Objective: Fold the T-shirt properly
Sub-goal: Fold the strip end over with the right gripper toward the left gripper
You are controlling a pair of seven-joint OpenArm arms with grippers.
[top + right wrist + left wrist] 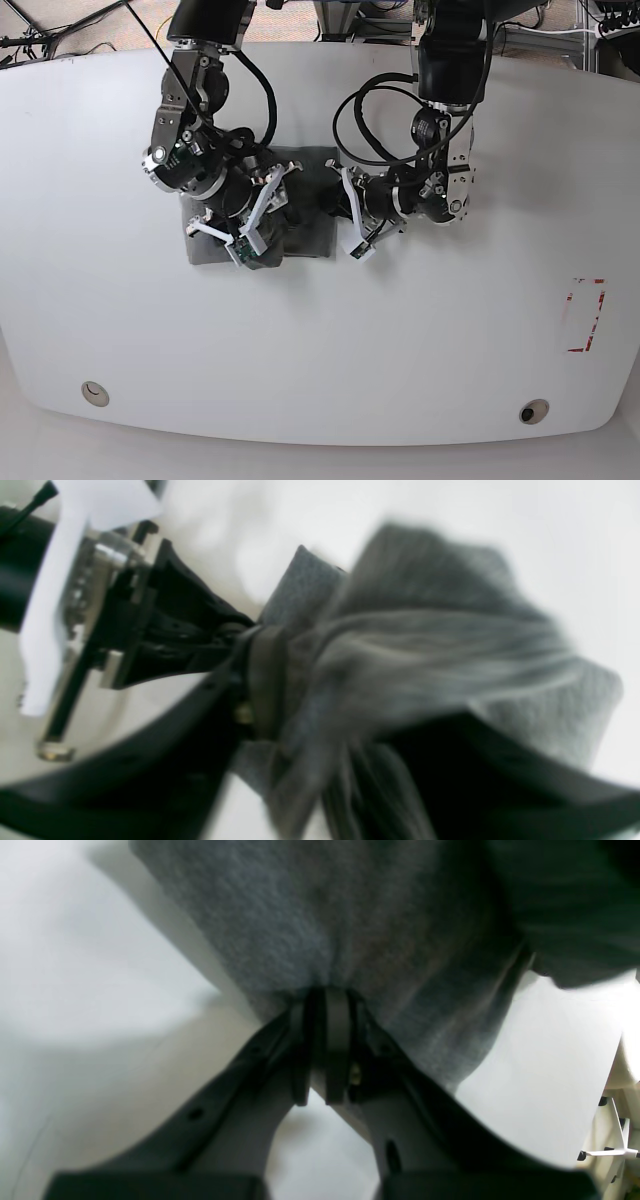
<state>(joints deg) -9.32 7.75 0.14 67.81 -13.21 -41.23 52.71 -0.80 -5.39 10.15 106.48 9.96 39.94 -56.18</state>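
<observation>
Jaws of the left gripper [327,1040] clamped the T-shirt [320,925] ahead; right gripper's [350,690] jaws stood parted around bunched cloth.

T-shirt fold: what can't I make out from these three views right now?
- T-shirt, base view: both arms cover most of it, so the fold's shape is hidden.
- Right gripper, right wrist view: motion blur and bunched cloth hide whether it grips.
- Left gripper, left wrist view: shut on cloth; which edge is unclear.
</observation>
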